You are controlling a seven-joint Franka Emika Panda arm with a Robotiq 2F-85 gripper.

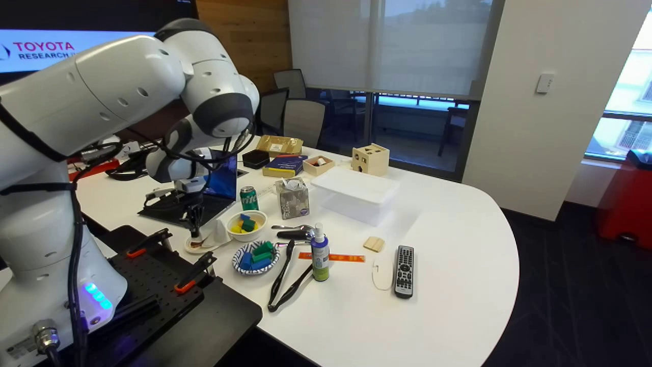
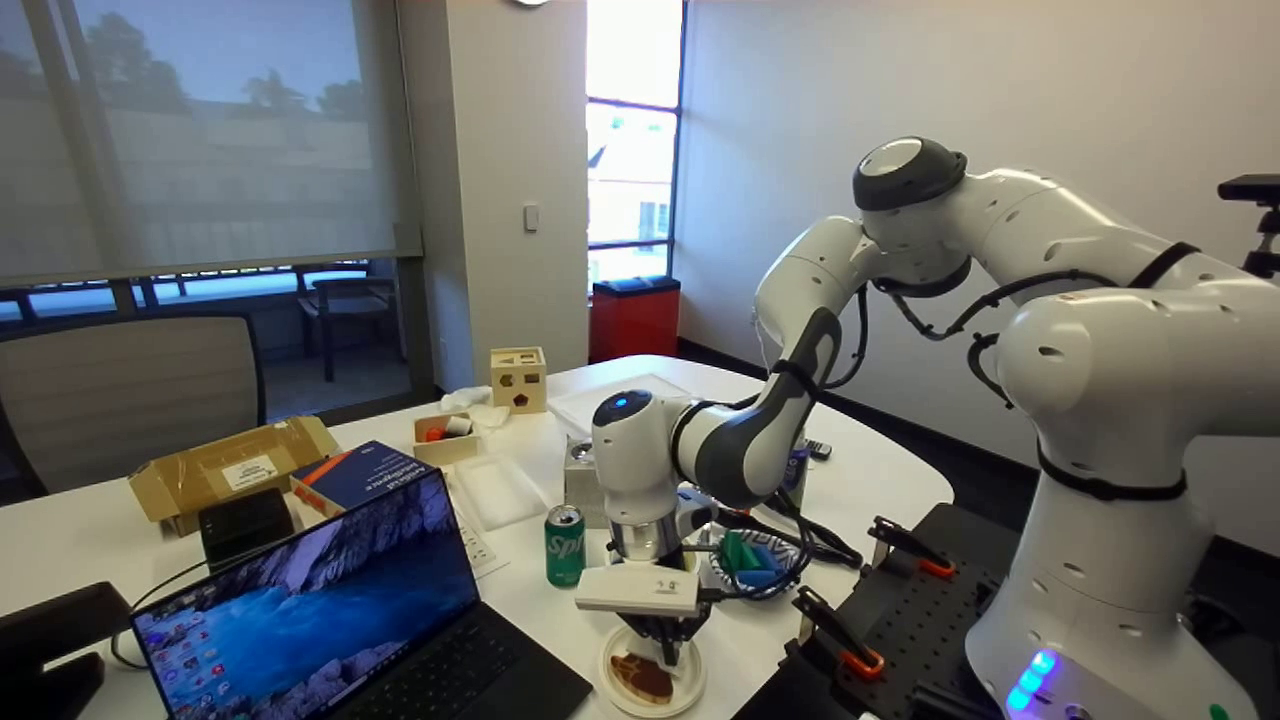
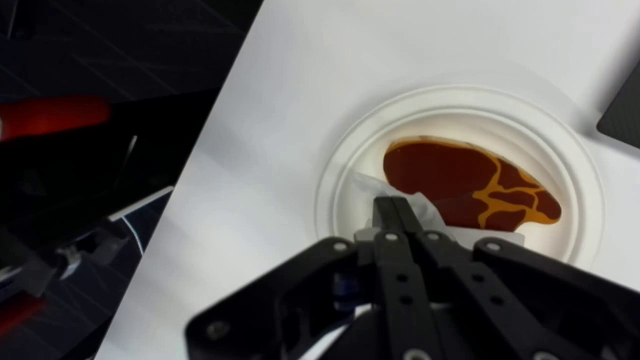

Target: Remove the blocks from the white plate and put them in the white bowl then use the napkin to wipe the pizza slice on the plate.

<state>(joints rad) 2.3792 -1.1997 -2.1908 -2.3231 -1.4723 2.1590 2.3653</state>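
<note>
A white plate [image 3: 590, 200] lies on the table and holds a brown slice with orange streaks [image 3: 445, 170], which also shows in an exterior view [image 2: 642, 680]. My gripper [image 3: 392, 202] points down over the plate with its fingers shut together. A thin white napkin [image 3: 426, 212] is pinched at the fingertips and covers part of the slice's edge. In an exterior view, the napkin [image 1: 220, 235] stands up beside the fingers. A white bowl [image 1: 248, 237] beside it holds yellow, green and blue blocks [image 1: 248, 225]. No blocks show on the white plate.
A patterned bowl [image 1: 237, 261] holds green and blue blocks. A green can [image 1: 249, 198], a tissue box [image 1: 293, 199] and a laptop [image 2: 330, 610] stand close by. Black tongs [image 1: 282, 278] and a spray bottle [image 1: 320, 255] are nearer the table's front edge.
</note>
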